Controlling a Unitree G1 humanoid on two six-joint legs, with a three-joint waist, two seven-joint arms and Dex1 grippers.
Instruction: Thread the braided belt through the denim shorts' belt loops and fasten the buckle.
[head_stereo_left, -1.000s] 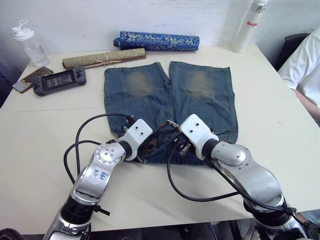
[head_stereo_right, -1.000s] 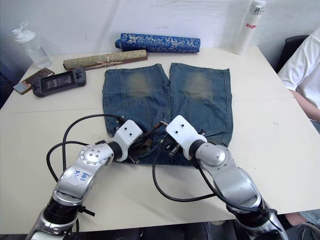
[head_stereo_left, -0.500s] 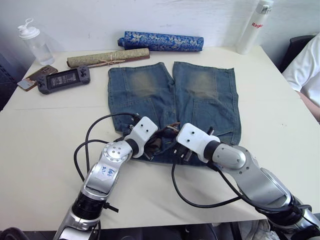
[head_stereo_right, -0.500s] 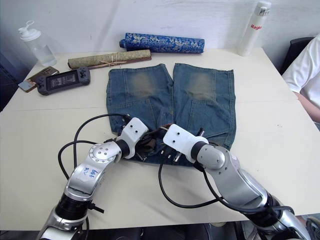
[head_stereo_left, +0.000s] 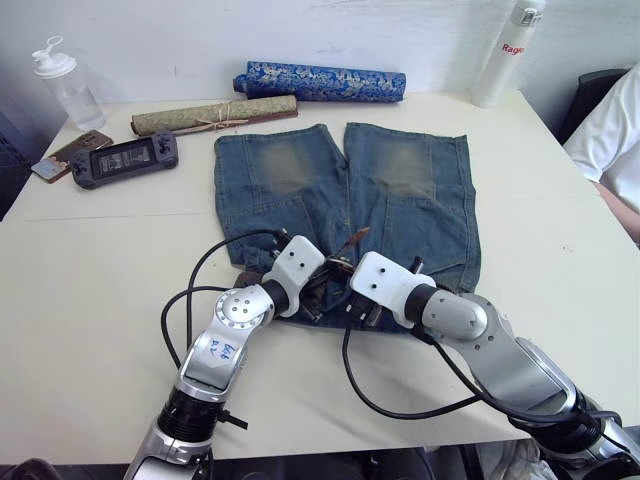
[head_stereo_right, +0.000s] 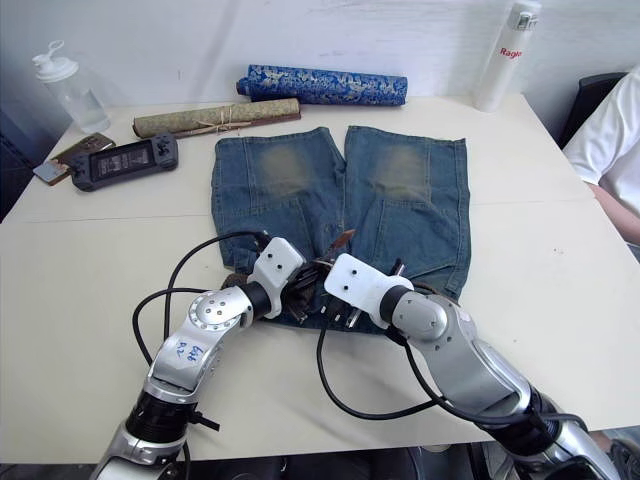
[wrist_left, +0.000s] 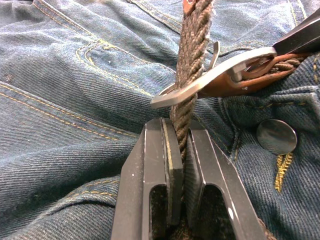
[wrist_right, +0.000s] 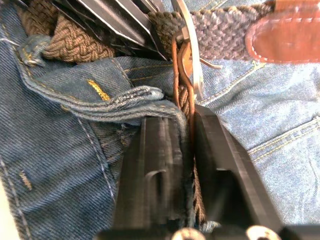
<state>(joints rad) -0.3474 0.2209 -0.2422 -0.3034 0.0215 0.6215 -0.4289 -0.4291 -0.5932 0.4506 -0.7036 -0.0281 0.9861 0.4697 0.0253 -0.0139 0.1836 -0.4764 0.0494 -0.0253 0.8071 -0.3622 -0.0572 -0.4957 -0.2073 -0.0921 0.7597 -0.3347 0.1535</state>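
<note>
On the cream worktop (head_stereo_left: 90, 260), both end effectors pinch the dark-brown braided belt (wrist_left: 192, 55) at the silvery metal buckle (wrist_left: 210, 75) to fasten it over the faded blue denim shorts (head_stereo_left: 400, 190).

Head stereo pair looks forward-down over counter (head_stereo_left: 90, 300); both wrist cameras sit close above denim shorts (head_stereo_left: 400, 190) waistband, sharing the buckle (wrist_left: 210, 75).

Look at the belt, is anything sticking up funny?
Yes. The tan tip of the braided belt pokes up off the denim shorts instead of lying flat. The left gripper pinches the strap where it passes through the buckle, while the right gripper grips by the waistband. Nothing looks spilled or torn.
</note>
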